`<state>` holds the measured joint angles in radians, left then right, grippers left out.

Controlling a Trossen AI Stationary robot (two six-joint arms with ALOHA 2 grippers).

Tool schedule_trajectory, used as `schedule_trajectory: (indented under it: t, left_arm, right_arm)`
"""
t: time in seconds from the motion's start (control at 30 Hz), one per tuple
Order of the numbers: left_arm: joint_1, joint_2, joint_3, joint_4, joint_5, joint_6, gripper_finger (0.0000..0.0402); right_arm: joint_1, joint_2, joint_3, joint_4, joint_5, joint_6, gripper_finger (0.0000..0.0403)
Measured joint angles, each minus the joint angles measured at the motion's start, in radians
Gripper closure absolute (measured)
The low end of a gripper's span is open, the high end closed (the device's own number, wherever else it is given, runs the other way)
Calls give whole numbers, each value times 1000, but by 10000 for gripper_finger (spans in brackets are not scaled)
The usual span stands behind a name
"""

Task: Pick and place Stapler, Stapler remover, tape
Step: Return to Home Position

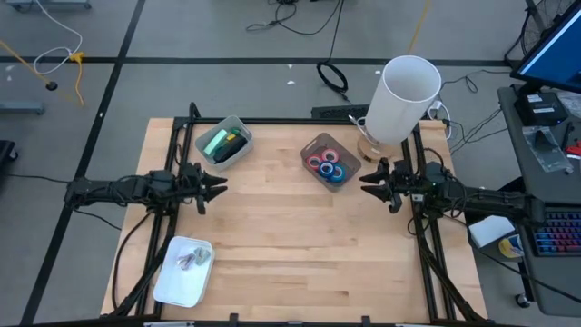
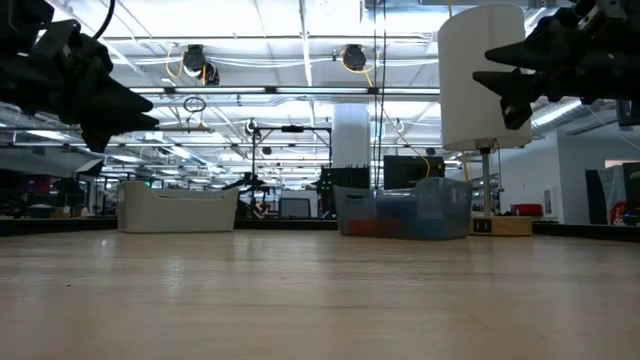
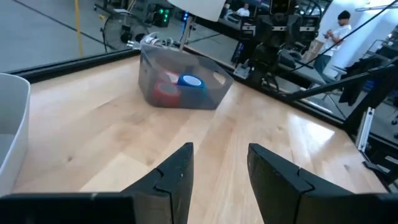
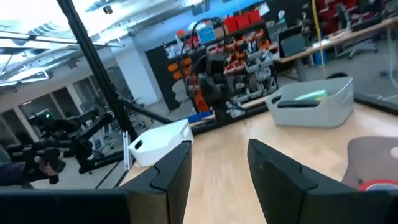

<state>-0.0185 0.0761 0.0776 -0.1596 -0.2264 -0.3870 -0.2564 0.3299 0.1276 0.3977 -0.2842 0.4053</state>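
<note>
Three bins are counted on the table (image 1: 290,245). The tape (image 1: 328,164), in red and blue rolls whose number cannot be told exactly, is held in the dark clear bin (image 1: 305,150) at the far side. A green stapler (image 1: 216,142) and a dark stapler (image 1: 233,143) are seen in the grey bin (image 1: 241,123). Small staple removers (image 1: 190,260) are kept in the white bin (image 1: 174,289). The left pincer (image 1: 218,188) and the right pincer (image 1: 367,184) are held above the table's sides, fingers apart and empty.
</note>
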Motion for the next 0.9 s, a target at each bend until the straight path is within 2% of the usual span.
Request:
schedule_trajectory:
  t: [0.23,0.47,0.63,0.8,0.9]
  left_arm:
    - [0,0,0,1,6,12,249]
    - [0,0,0,1,17,16,249]
    - [0,0,0,1,18,18,249]
    - [0,0,0,1,17,35,249]
    - [0,0,0,1,16,35,250]
  right_arm:
    - [-52,-108,0,-60,-9,3,250]
    - [-65,-237,-1,-265,-2,53,250]
    - [-65,-252,-1,-356,74,45,250]
    - [-65,-252,-1,-457,80,45,250]
    - [-64,-252,1,-489,125,11,250]
